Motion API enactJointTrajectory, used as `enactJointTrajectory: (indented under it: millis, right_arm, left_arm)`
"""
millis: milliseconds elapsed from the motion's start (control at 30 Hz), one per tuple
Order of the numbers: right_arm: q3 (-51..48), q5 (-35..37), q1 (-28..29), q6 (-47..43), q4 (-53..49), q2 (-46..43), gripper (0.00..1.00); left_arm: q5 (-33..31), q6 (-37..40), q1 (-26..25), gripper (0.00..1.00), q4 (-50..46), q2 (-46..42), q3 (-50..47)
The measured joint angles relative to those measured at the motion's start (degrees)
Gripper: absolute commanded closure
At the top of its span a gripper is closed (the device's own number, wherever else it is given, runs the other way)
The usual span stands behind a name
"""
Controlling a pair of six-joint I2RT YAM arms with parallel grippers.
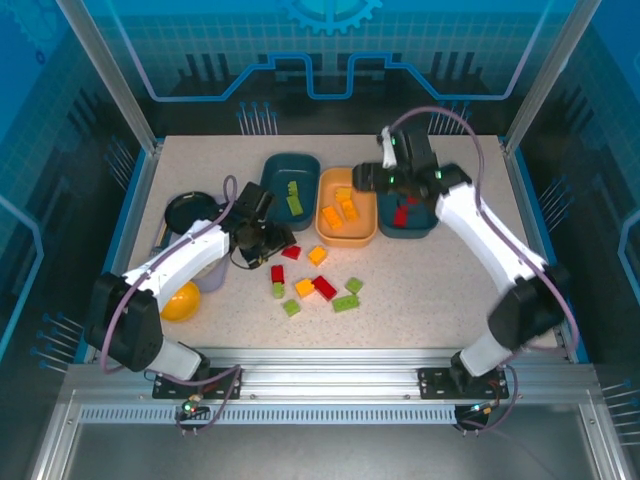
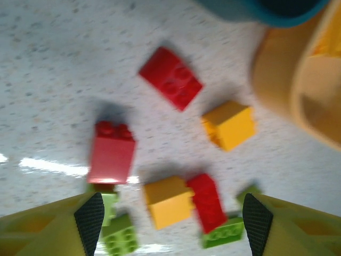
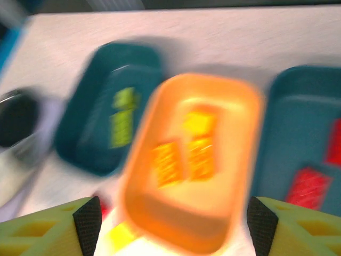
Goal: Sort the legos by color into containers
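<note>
Your left gripper [image 1: 262, 236] is spread wide and empty, right by the loose legos [image 1: 306, 288] scattered on the table [image 1: 430, 290]. The left teal tray [image 1: 272, 172] has the green ones, the orange tray [image 1: 328, 236] the orange-yellow ones, and the right teal tray [image 1: 420, 230] the reds. Your right gripper [image 3: 175, 221] is wide open too, holding nothing, up near the orange tray's far end.

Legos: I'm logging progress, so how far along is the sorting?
Done: green bricks lie in the left teal tray, orange-yellow ones in the orange tray, red ones in the right teal tray. In hand: nothing; left pincer and right pincer are open. Remaining: about nine loose bricks on the table.
</note>
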Motion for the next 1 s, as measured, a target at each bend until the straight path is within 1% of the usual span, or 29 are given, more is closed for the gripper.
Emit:
enactJointTrajectory:
  millis: [67, 133, 233, 333, 433, 500, 667, 867, 933, 1000]
  right_arm:
    - [-10.2, -4.7, 2.8, 1.2, 5.0, -6.1, 0.23]
    - [-19.2, -7.5, 5.5, 2.9, 7.7, -9.4, 0.23]
    - [-28.7, -8.6, 10.4, 5.4, 8.7, -11.3, 0.23]
    - [-34.1, -8.7, 14.8, 7.5, 9.0, -13.8, 0.24]
    - [-35.6, -8.4, 16.8, 8.5, 9.0, -15.8, 0.24]
    - [-35.6, -8.0, 17.2, 9.0, 9.3, -16.1, 0.24]
    - [-35.6, -7.1, 17.2, 9.4, 9.4, -16.2, 0.24]
    - [-35.6, -8.5, 17.2, 9.7, 10.3, -16.2, 0.24]
    - [-35.6, -8.8, 17.2, 9.9, 10.5, -16.2, 0.25]
    - [-35.6, -9.0, 17.2, 10.0, 10.6, -16.2, 0.25]
  left_arm:
    - [0.1, 2.2, 0.0, 0.25, -0.6, 0.8, -1.2]
    - [0.5, 4.3, 0.0, 0.25, -0.6, 1.6, -2.4]
    - [0.5, 6.1, 0.0, 0.25, -0.5, 1.9, -3.9]
    - [0.8, 7.4, 0.0, 0.25, -0.2, 2.1, -4.7]
    - [1.7, 8.0, 0.0, 0.25, 0.4, 2.1, -5.5]
    - [2.2, 8.6, -0.4, 0.27, 0.7, 2.1, -6.3]
    - [2.6, 9.2, -3.1, 0.33, 0.9, 2.1, -8.8]
    - [2.5, 9.2, -4.2, 0.47, 3.0, 3.4, -10.9]
    - [2.3, 9.3, -4.5, 0.55, 4.0, 4.5, -11.1]
    - [1.9, 9.8, -5.0, 0.59, 4.8, 5.5, -11.2]
